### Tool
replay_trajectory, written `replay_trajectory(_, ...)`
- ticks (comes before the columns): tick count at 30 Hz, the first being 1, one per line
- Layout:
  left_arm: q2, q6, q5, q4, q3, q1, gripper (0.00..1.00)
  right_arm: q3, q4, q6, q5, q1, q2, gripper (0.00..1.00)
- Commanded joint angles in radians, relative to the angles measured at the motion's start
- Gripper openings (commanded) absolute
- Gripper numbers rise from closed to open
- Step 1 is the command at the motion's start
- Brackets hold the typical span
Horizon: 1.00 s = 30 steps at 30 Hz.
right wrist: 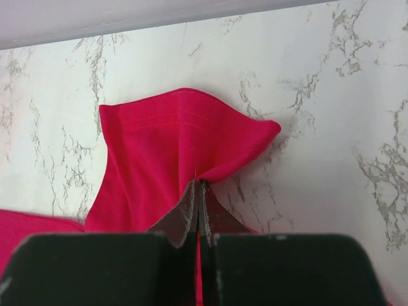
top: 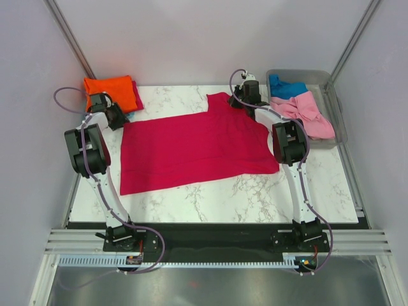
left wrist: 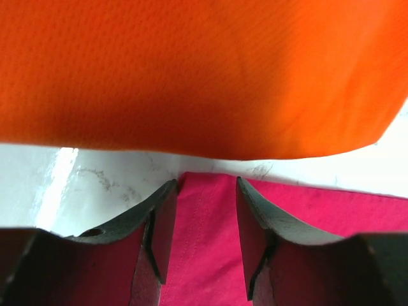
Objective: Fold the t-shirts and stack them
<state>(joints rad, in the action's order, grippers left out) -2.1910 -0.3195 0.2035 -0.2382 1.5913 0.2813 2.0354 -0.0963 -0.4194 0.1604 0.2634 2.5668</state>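
The left arm reaches toward the far left of the table (top: 255,197). The left hand (left wrist: 205,185) sits low over the far left corner of the crimson t-shirt (top: 191,150), fingers spread, with the cloth edge lying flat in the gap between them. The right arm extends to the far right. The right hand (right wrist: 198,185) is pressed together, pinching a sleeve of the crimson t-shirt, which bunches at the fingertips. The crimson t-shirt lies spread flat across the middle of the table. A folded orange t-shirt (top: 109,85) lies just beyond the left hand. A tub (top: 299,72) beside the right hand holds a blue t-shirt (top: 284,86) and a light pink t-shirt (top: 310,115)
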Motion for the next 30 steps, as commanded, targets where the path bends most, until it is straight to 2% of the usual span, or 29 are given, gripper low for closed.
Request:
replay_trajectory(1, -0.016, 0.056, -0.064, -0.047, 0.044, -0.021, 0.5, -0.006, -0.04, -0.013, 0.024, -0.006, -0.059, 0.0)
replay_trajectory(7, -0.02, 0.065, -0.177, -0.076, 0.056, -0.054, 0.51, -0.009, -0.045, -0.022, 0.034, -0.009, -0.059, 0.0)
replay_trajectory(11, -0.021, 0.074, -0.144, -0.064, 0.055, -0.054, 0.51, -0.009, -0.048, -0.025, 0.039, -0.01, -0.057, 0.0)
replay_trajectory(22, -0.055, 0.077, -0.121, -0.092, 0.102, -0.054, 0.17, -0.007, -0.052, -0.033, 0.048, -0.012, -0.05, 0.0)
replay_trajectory(25, -0.058, 0.077, -0.116, -0.095, 0.11, -0.054, 0.02, -0.004, -0.054, -0.036, 0.05, -0.013, -0.049, 0.0)
replay_trajectory(30, -0.033, 0.083, -0.116, -0.096, 0.107, -0.054, 0.02, -0.004, -0.054, -0.038, 0.056, -0.013, -0.053, 0.0)
